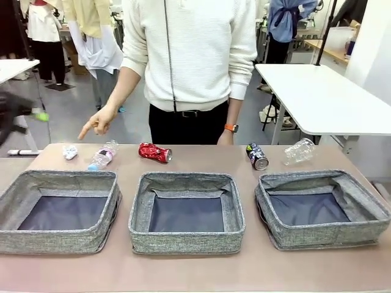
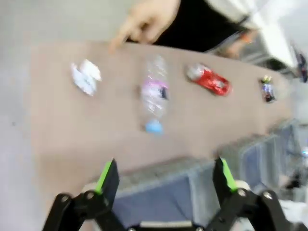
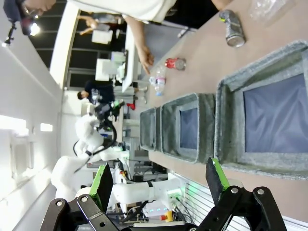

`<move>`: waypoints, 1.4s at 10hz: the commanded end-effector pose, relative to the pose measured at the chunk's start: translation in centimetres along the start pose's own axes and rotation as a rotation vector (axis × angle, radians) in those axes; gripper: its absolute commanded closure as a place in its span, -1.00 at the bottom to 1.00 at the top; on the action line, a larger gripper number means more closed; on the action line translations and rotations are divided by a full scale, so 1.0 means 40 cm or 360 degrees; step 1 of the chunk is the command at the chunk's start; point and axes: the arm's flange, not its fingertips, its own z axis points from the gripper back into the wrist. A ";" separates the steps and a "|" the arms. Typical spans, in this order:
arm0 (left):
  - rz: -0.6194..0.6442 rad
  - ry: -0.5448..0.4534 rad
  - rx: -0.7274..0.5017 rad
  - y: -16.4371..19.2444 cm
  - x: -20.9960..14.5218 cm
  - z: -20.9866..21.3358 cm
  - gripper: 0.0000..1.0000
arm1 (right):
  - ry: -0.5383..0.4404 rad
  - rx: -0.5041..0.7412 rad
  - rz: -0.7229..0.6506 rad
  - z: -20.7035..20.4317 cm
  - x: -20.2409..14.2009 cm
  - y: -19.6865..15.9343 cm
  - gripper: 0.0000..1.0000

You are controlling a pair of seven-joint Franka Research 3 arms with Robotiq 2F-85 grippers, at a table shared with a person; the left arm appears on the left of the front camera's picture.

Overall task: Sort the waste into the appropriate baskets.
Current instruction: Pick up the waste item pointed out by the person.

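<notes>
Along the far side of the table lie a white tissue wad (image 1: 70,152), a clear bottle (image 1: 102,155) with a blue cap, a red dented can (image 1: 154,152), a dark can (image 1: 257,156) and a crumpled clear bottle (image 1: 299,151). Three grey baskets stand in front: left (image 1: 36,180), middle (image 1: 139,207), right (image 1: 360,204). My left gripper (image 2: 164,175) is open above the left basket's (image 2: 159,171) far wall, facing the bottle (image 2: 155,94) and tissue (image 2: 85,76). It is blurred at the left edge (image 1: 27,113) of the front view. My right gripper (image 3: 159,178) hangs open, nothing in it, off the right basket's (image 3: 226,120) near side.
A person in a white sweater stands at the far side, one hand (image 1: 98,122) pointing down near the tissue and bottle. The baskets' dark floors are bare. A white table (image 1: 324,97) stands behind at the right. A bare strip of tabletop (image 1: 195,268) runs along the near edge.
</notes>
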 end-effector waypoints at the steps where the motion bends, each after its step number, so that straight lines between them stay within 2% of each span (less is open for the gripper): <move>1: 0.0049 0.0509 0.0396 0.055 0.106 -0.090 -1.00 | -0.0015 0.0029 0.0044 0.002 0.010 0.005 -1.00; 2: 0.0010 0.0636 0.0350 0.061 0.142 -0.125 -1.00 | -0.0015 0.0029 0.0044 0.002 0.010 0.005 -1.00; 3: 0.0066 0.0656 0.0301 0.070 0.159 -0.142 -1.00 | -0.0015 0.0029 0.0044 0.002 0.010 0.005 -1.00; 4: -0.0001 0.0313 0.0353 0.032 0.103 -0.157 -1.00 | -0.0015 0.0029 0.0044 0.002 0.010 0.005 -1.00; 6: -0.0001 0.0313 0.0353 0.032 0.103 -0.157 -1.00 | -0.0015 0.0029 0.0044 0.002 0.010 0.005 -1.00; 7: 0.0029 0.0464 0.0394 0.064 0.129 -0.185 -1.00 | -0.0015 0.0029 0.0044 0.002 0.010 0.005 -1.00; 8: 0.0073 0.0493 0.0526 0.074 0.151 -0.218 -1.00 | -0.0015 0.0029 0.0044 0.002 0.010 0.005 -1.00; 10: 0.0021 0.0626 0.0527 0.115 0.206 -0.317 -1.00 | -0.0015 0.0029 0.0044 0.002 0.010 0.005 -1.00; 11: 0.0009 0.0572 0.0615 0.141 0.223 -0.379 -1.00 | -0.0015 0.0029 0.0044 0.002 0.010 0.005 -1.00; 13: -0.0003 0.0620 0.0616 0.195 0.246 -0.465 -1.00 | -0.0015 0.0029 0.0044 0.002 0.010 0.005 -1.00; 14: -0.0049 0.0595 0.0596 0.209 0.251 -0.494 -1.00 | -0.0015 0.0029 0.0044 0.002 0.010 0.005 -1.00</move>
